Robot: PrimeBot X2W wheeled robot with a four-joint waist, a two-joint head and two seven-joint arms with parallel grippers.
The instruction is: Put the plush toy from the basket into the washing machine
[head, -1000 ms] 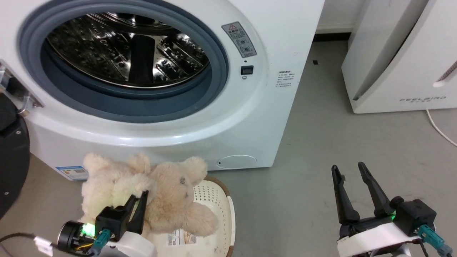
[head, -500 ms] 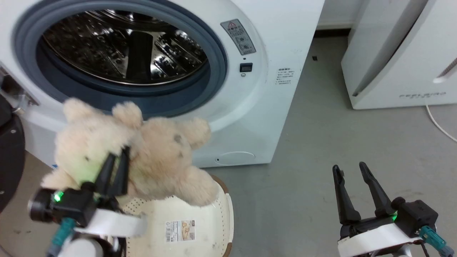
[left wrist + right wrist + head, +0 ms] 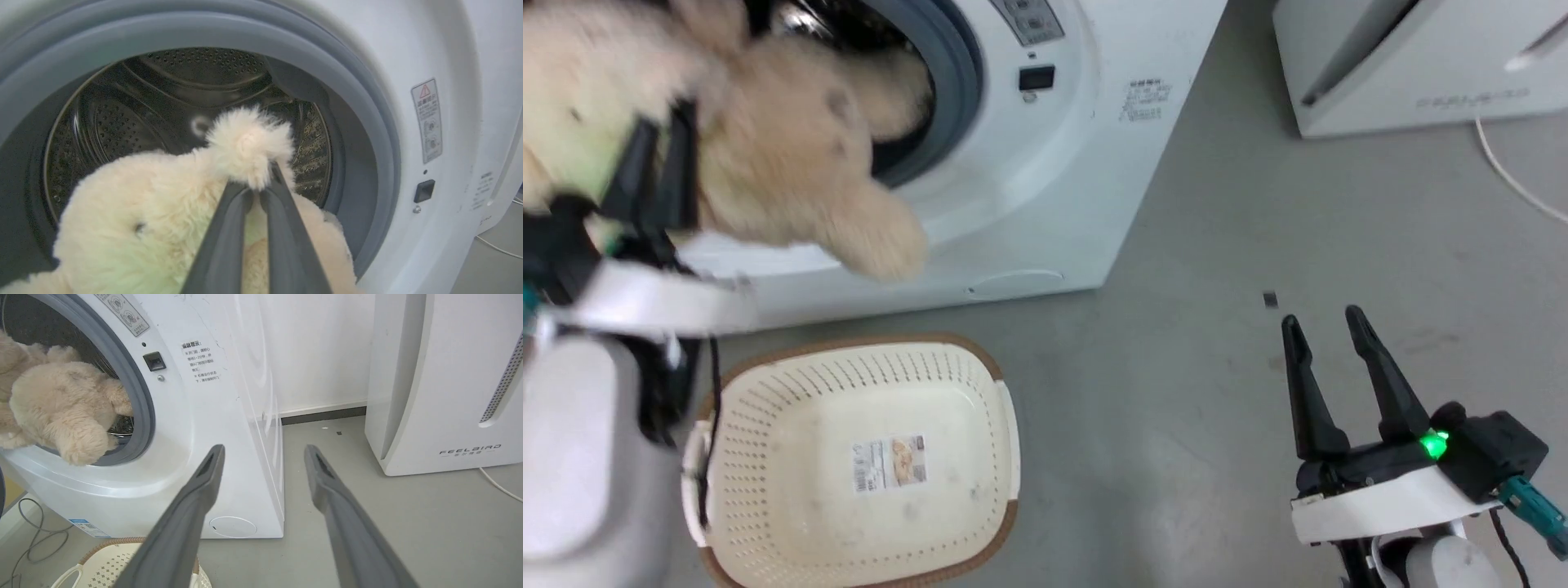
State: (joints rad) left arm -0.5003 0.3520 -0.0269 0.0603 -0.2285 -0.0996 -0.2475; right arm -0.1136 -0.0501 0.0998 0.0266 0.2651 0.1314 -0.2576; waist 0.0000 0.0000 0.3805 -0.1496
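Left gripper is up at the washing machine porthole, fingers nearly together with just a thin slit between them, pinched into the fur of the plush toy. A fluffy tuft sticks out past the fingertips. The toy hangs off the gripper right in front of the round opening, well above the basket and not touching it. In the right wrist view the toy's body bulges across the lower left of the opening, one stubby limb dangles over the bottom of the grey gasket, and another bit reaches just inside the rim. How far in it goes, can't tell. Steel drum is visible behind the toy; the head view is blurred around the toy. The basket sits on the grey floor just in front of the washer, upright, with the paper label showing on its bare bottom. Right gripper is well above the floor to the right of the washer, fingers spread wide, gripping nothing, well apart from toy and basket. A white FEELBIRD appliance stands beside the washer against the wall, with a thin white cable on the floor by it.
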